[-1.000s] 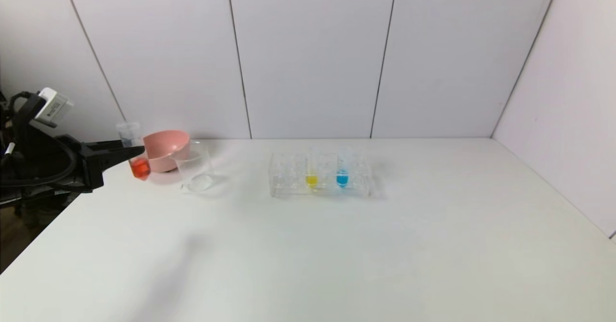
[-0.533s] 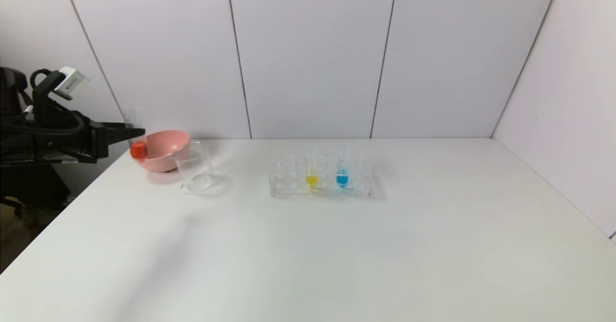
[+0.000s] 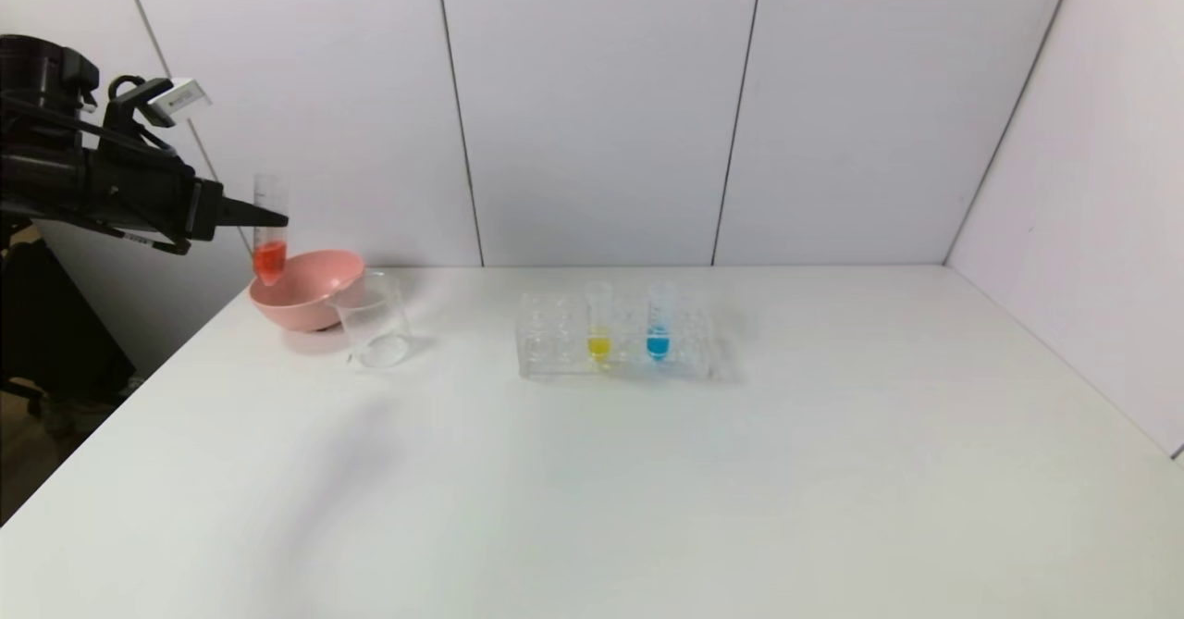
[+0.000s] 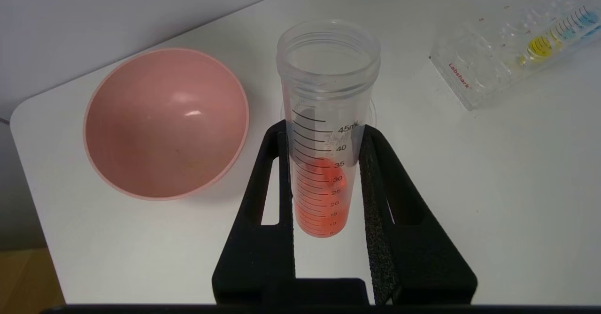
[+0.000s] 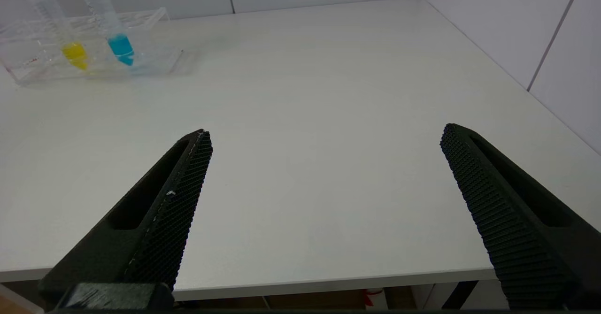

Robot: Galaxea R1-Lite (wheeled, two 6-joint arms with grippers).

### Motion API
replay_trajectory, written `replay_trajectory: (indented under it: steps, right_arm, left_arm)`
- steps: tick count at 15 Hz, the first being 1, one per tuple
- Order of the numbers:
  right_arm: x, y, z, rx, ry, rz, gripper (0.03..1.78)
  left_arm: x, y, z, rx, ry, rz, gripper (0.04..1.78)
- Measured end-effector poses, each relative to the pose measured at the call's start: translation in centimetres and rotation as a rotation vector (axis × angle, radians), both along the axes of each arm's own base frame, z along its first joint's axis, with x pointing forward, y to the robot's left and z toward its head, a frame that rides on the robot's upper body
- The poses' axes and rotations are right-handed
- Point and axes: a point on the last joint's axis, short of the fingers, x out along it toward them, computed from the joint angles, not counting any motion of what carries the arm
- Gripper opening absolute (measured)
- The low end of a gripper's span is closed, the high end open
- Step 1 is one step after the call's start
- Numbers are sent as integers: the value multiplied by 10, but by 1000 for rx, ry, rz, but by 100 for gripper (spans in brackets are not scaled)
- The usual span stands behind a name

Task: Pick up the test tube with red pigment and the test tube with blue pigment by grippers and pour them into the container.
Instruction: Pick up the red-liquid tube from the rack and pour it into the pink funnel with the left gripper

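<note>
Our left gripper [image 3: 268, 221] is clamped on the test tube with red pigment [image 3: 269, 230], held upright, its long axis vertical, in front of the pink bowl [image 3: 319, 288]. The container [image 3: 373, 319] stands on the table [image 3: 647, 471] toward 4 o'clock of the tube, nearest our left arm. The test tube with blue pigment [image 3: 659, 323] waits in the rack [image 3: 555, 341] beside one yellow tube [image 3: 598, 325]. Our right gripper [image 5: 324, 201] hangs wide open, empty. We count three tubes, one beaker, one bowl, one rack.
</note>
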Motion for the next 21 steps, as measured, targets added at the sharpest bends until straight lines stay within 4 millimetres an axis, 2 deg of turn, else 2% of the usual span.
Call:
replay_trajectory:
  steps: [2,5,8,12,21]
  right_arm:
    - [0,0,0,0,0,0,177]
    - [0,0,0,0,0,0,177]
    - [0,0,0,0,0,0,177]
    - [0,0,0,0,0,0,177]
    - [0,0,0,0,0,0,177]
  left_arm:
    - [10,-5,-1,33,91,-1,44]
    - [21,-15,-20,164,188,-27,44]
    - [23,-21,-32,330,233,-64,44]
    - [25,-28,-35,547,230,-112,44]
    - [36,-57,-32,763,148,-160,44]
